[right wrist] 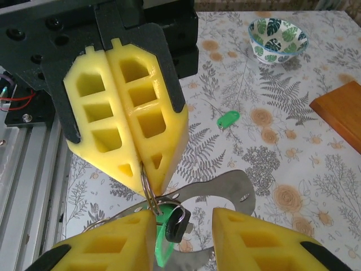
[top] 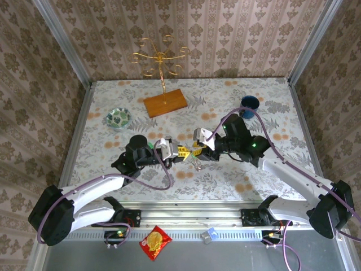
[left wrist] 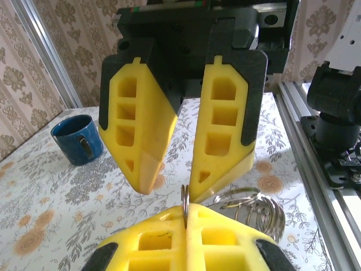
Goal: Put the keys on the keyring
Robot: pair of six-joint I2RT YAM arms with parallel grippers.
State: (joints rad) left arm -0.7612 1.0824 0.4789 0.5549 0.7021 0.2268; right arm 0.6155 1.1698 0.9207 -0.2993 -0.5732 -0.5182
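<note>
1. Top cam: both arms are reaching in from the near edge and meeting nose to nose around the middle of the table [top: 256,183]. The left gripper [top: 180,151] is pointing right and the right gripper [top: 196,152] is pointing left. The right arm's elbow is humping up near the blue cup [top: 250,105].
2. The left gripper [right wrist: 148,183] is pinching a small wire ring [right wrist: 145,182] right at its tips, jaws pressed fully together. The left wrist cam is looking at that ring edge-on, as just a thin sliver.
3. The right gripper [right wrist: 181,217] is sitting w/ jaws apart and nothing clamped. From the left wrist cam you're seeing the gap between its fingers [left wrist: 141,164] head-on.
4. A green key [right wrist: 163,243] w/ a dark end is hanging off the wire ring and dangling in that gap, close to one finger. Can't tell if it's touching.
5. The second green key [right wrist: 228,119] is lying flat on the tablecloth, well apart from both grippers, over toward the patterned bowl [right wrist: 278,39].
6. The keyring [right wrist: 231,186] — a flat grey band — is hanging in the air under the grippers. Can't tell whether the wire ring is linked to it.
7. The left wrist cam is also catching some wire loops [left wrist: 256,209] just beside its own fingers. The top cam shows some of this tiny stuff only roughly.
8. Top cam extras: a gold wire stand [top: 162,59] on a wooden base [top: 164,103] at the far side, and a snack packet [top: 155,241] down by the near rail.
</note>
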